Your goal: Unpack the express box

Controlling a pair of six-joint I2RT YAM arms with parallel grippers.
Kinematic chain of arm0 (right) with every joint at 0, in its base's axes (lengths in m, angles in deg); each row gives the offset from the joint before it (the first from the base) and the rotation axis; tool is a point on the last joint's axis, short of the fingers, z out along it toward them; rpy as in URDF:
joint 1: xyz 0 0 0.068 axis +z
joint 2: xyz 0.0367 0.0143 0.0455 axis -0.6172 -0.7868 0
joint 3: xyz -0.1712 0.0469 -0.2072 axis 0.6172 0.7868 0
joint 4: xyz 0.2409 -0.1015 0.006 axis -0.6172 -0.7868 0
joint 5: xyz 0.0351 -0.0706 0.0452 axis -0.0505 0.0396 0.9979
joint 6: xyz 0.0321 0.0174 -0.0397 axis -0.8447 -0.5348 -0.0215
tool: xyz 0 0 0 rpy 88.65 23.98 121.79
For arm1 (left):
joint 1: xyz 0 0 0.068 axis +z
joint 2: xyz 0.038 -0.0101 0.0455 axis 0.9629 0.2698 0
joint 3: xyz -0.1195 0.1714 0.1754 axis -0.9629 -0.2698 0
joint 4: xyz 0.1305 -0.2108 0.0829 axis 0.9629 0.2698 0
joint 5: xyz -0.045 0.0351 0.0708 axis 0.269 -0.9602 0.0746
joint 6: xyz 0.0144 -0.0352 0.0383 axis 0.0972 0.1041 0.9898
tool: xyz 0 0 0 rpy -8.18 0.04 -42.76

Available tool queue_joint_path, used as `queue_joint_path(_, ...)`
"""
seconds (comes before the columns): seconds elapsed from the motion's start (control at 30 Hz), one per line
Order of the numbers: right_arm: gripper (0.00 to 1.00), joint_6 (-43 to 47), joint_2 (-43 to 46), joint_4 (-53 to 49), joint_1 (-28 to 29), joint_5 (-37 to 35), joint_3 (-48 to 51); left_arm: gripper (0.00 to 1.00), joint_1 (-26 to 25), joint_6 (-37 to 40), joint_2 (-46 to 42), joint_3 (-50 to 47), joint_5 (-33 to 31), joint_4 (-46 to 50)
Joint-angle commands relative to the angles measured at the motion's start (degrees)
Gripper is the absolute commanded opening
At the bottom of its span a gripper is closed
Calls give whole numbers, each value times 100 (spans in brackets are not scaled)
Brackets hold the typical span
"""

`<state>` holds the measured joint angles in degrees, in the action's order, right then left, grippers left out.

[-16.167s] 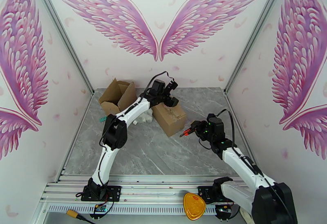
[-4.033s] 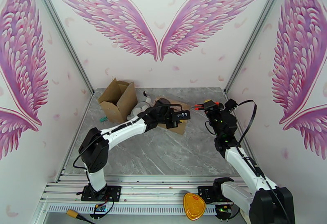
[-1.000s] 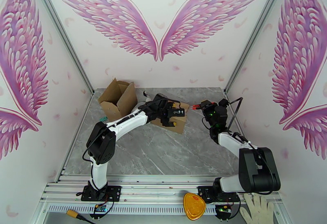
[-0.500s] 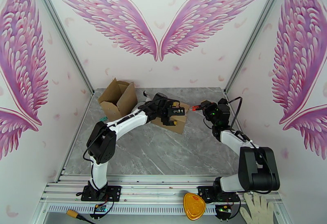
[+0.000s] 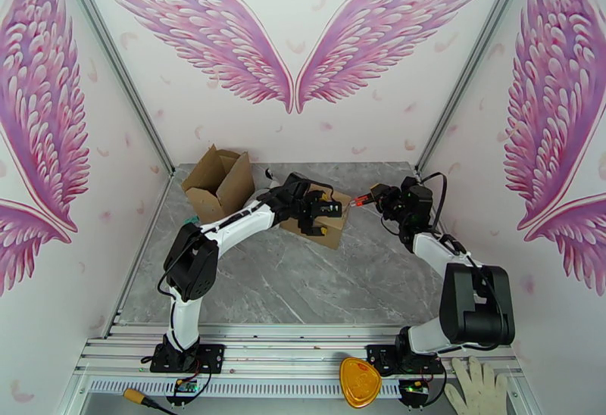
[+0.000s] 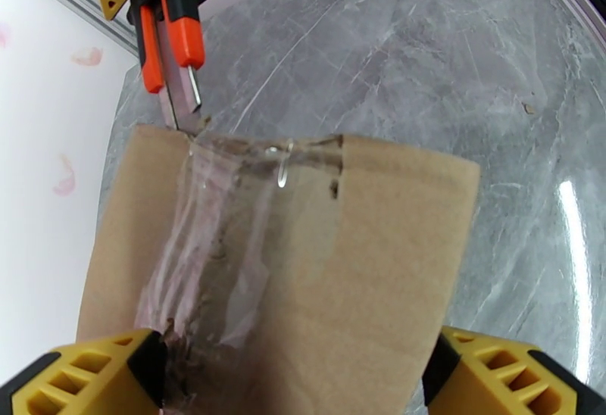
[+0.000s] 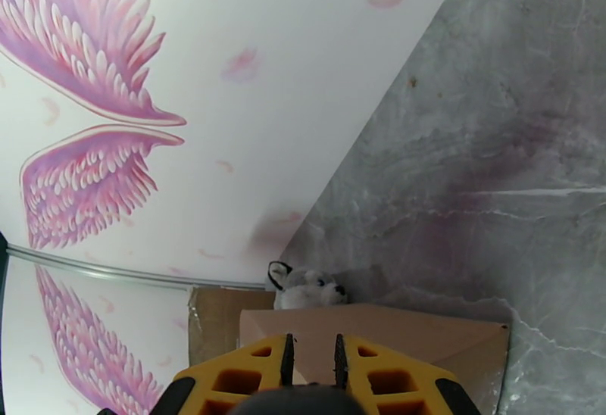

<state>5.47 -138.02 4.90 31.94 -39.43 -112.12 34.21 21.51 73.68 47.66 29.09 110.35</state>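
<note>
Right, from the top camera: the taped cardboard box (image 5: 327, 235) lies on the grey marble surface (image 5: 303, 288), and the left hand (image 5: 324, 210) sits over its top. Just right of the box, the right hand (image 5: 376, 197) grips an orange utility knife (image 5: 362, 198), its tip aimed at the box's right end. Left of the box stands an open carton (image 5: 220, 182), flaps up.

Over to the left wrist camera: the left hand is spread wide, its yellow fingers (image 6: 83, 375) over the box's two near corners. Whether they press on the cardboard, I can't tell. Wrinkled clear tape (image 6: 220, 242) runs along the box top. At the box's far edge, the knife's blade (image 6: 176, 110) meets the tape seam.

Now the right wrist camera: the right hand's fingers sit narrow, nearly together. Beyond them is the box, and just behind the box lies a husky plush (image 7: 307, 289), with the open carton beside it.
</note>
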Motion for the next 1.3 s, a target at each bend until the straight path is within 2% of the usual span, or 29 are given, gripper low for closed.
queue_joint_path(0.0,0,246,-169,-779,109,1146,-65,93,37,-18,159,317,-91,-25)
queue_joint_path(0.17,0,221,-236,-809,108,1299,-138,94,-193,-63,149,269,-33,-127)
queue_joint_path(0.3,0,340,-261,-1009,91,1561,-172,94,-212,-159,244,293,-280,-283)
queue_joint_path(0.9,0,971,-338,-1945,-275,2497,-295,93,128,0,299,422,-529,-95)
queue_joint_path(1.27,0,804,-459,-1716,-296,2489,-270,93,-101,-69,291,521,-422,-64)
